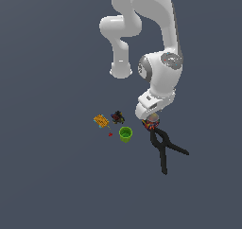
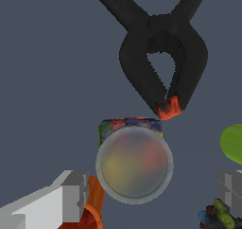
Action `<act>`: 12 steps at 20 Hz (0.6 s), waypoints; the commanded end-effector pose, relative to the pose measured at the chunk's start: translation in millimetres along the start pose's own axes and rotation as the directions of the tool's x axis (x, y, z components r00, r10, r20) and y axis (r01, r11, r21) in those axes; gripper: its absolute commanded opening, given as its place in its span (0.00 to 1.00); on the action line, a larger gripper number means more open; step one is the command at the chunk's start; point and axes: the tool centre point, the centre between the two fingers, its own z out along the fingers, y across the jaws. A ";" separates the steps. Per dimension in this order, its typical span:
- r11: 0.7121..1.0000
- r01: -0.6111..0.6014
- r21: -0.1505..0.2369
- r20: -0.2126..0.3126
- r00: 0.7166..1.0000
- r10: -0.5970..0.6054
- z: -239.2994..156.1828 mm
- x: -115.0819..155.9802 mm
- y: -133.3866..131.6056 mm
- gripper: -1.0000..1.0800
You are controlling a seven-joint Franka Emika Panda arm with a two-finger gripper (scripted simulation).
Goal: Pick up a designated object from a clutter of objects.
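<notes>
Exterior view: white arm (image 1: pixel 160 57) reaches down from the top of the frame to a spot right of centre. Under its wrist the can (image 1: pixel 151 124) shows only as a small patch of red, blue and yellow, mostly covered by the arm. The black clamp (image 1: pixel 166 147) lies just below it, handles spread toward the lower right. To the left sit the green cup (image 1: pixel 125 134), a dark small figure (image 1: pixel 117 117) and a yellow patterned piece (image 1: pixel 100 121), all on the dark grey table (image 1: pixel 52 176). The fingers are hidden here.

Wrist view: can (image 2: pixel 134 164) fills the centre — round silver top, dull and mirror-like, with a band of busy red, blue and yellow side showing along one edge. The hand (image 2: pixel 153 195) is spread wide, one grey finger (image 2: pixel 73 195) at each side of the can, neither touching it. Clamp's orange tip (image 2: pixel 169 107) sits just beside the can's side. An orange cup (image 2: pixel 92 209) lies partly behind one finger — green cup rim at the frame's right edge.
</notes>
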 end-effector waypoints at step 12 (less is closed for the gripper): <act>1.000 0.022 0.003 -0.001 1.000 -0.022 21.2 -1.8 -8.2 0.96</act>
